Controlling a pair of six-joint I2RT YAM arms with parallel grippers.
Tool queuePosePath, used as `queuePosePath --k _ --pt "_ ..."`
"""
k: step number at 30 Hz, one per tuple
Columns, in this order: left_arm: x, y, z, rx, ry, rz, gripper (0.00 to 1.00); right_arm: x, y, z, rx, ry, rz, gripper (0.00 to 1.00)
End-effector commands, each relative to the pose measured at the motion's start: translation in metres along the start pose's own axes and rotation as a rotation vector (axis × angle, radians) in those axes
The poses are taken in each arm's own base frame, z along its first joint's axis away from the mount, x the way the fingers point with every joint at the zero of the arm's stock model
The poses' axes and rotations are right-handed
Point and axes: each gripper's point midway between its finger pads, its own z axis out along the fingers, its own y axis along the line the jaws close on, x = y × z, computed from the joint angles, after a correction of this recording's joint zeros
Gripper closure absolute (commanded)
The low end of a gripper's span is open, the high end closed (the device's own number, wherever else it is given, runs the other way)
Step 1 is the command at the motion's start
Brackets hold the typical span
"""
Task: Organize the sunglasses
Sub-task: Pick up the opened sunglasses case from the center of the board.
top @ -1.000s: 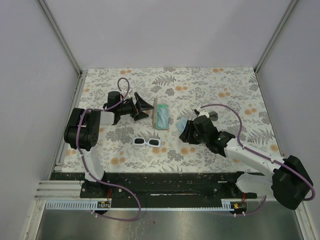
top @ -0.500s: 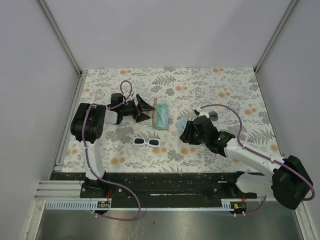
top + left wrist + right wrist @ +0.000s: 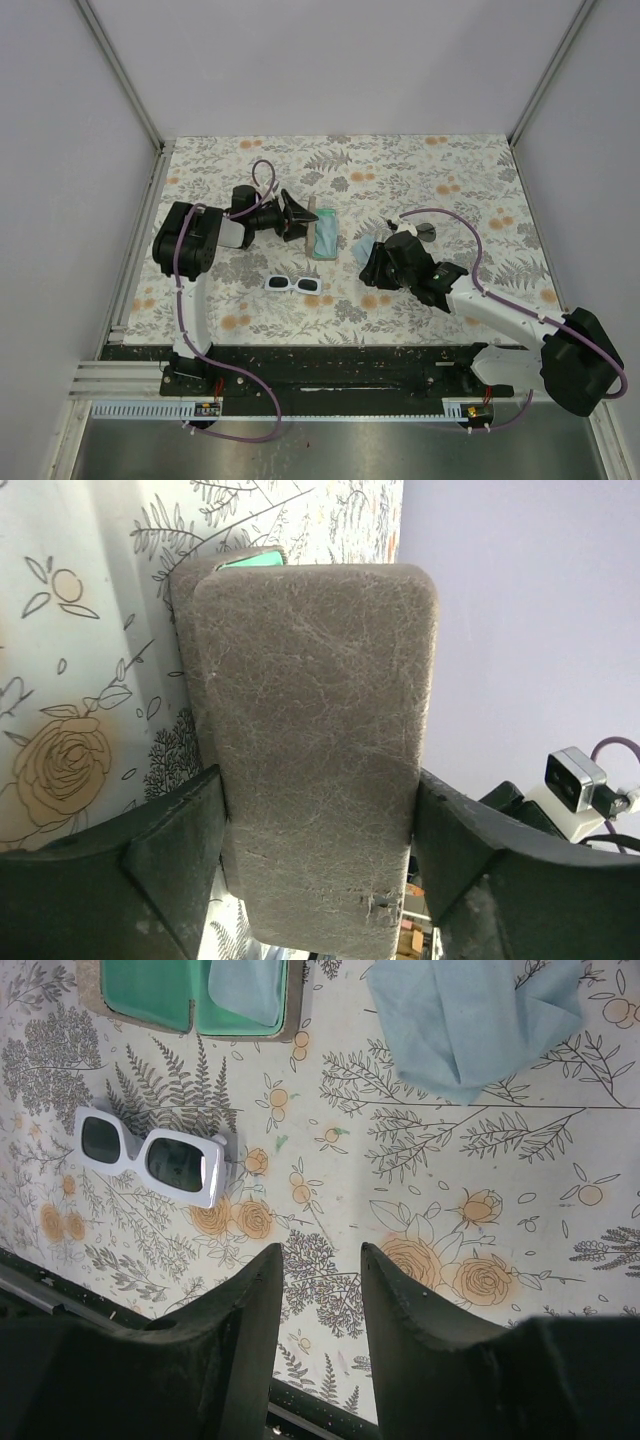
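Note:
The white-framed sunglasses lie folded on the floral table, left of centre; they also show in the right wrist view. An open hard case with a teal lining lies beyond them, its tan lid standing up. My left gripper is closed on that lid, one finger on each long edge. My right gripper is open and empty, low over the table right of the white pair. A small dark shape by the right arm's cable may be the wire-framed pair.
A light-blue cloth pouch lies crumpled just right of the case, beside my right gripper; it also shows in the right wrist view. The table's black front rail runs along the near edge.
My left gripper has moved right, up to the case, and now has the upright lid between its fingers. The right arm has hardly moved.

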Motion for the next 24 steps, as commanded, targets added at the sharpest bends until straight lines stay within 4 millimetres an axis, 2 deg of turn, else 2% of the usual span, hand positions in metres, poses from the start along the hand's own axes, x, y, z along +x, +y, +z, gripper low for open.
queuePosePath --k 1,2,6,14,16,21,23,24 --pt "-0.003 -0.012 0.003 0.059 0.007 0.043 0.36 -0.017 0.014 -0.001 -0.035 -0.04 -0.008 0.55" --pt "-0.002 -0.014 0.002 0.066 0.007 0.043 0.42 -0.016 0.014 -0.001 -0.036 -0.039 -0.009 0.55" --pt "0.0 -0.028 -0.002 0.102 0.011 0.052 0.51 -0.015 0.014 -0.003 -0.04 -0.037 -0.007 0.55" --pt "0.017 -0.043 -0.022 0.086 -0.002 0.089 0.52 -0.015 0.005 -0.006 -0.004 -0.047 -0.003 0.56" --pt "0.019 -0.045 -0.03 0.082 -0.017 0.096 0.53 -0.018 -0.002 -0.008 0.041 -0.06 0.003 0.55" --pt "0.026 -0.045 -0.053 0.082 -0.059 0.099 0.55 -0.028 -0.034 -0.015 0.243 -0.122 0.091 0.51" --pt "0.029 -0.041 -0.06 0.073 -0.071 0.097 0.55 -0.031 -0.033 -0.017 0.243 -0.132 0.111 0.48" --pt "0.03 -0.041 -0.062 0.076 -0.079 0.099 0.55 -0.031 -0.026 -0.015 0.214 -0.122 0.111 0.47"
